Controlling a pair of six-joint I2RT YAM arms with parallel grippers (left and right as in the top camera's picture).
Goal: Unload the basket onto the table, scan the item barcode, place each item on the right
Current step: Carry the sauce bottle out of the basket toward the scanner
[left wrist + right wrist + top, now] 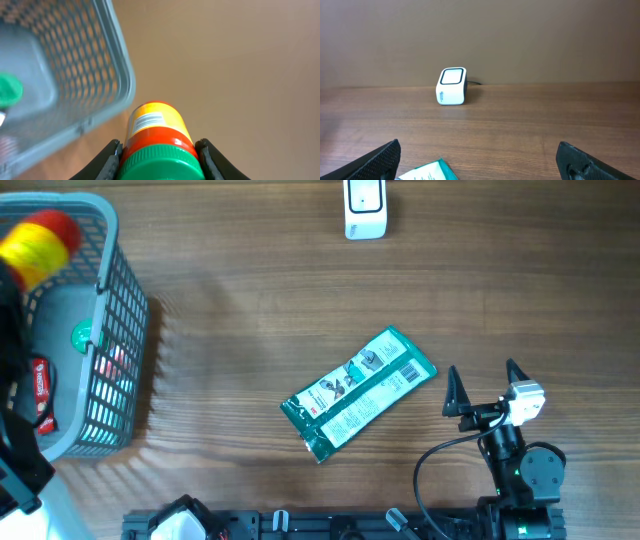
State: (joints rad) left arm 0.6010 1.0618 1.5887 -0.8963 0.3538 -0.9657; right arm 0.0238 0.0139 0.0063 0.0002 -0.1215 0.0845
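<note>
Bottle (157, 130): held up off the table (250, 300), over the basket's (125, 330) far-L corner; blurred yellow + red in overhead.
Bottle axis: runs along the fingers; green cap (160, 167) twd the wrist cam, then red band, yellow body pointing away.
Bottle label (148, 120): white, on the side facing the wrist cam; print too small to tell if it's a barcode.
L gripper (159, 150): jaws part closed, clamped on the bottle at the cap/red band, one finger each side.
R gripper (483, 370): jaws spread wide, nothing held; low over the table, well R of the basket.
Scanner (365, 208): white box, well R of the basket at the far edge; window faces the R wrist cam.
Packet (360, 392): green, flat on the table, R of the basket; lies diagonal, near-L to far-R, barcode at the far-R end.
Basket contents: green round thing (82, 335), red pack (40, 380).
</note>
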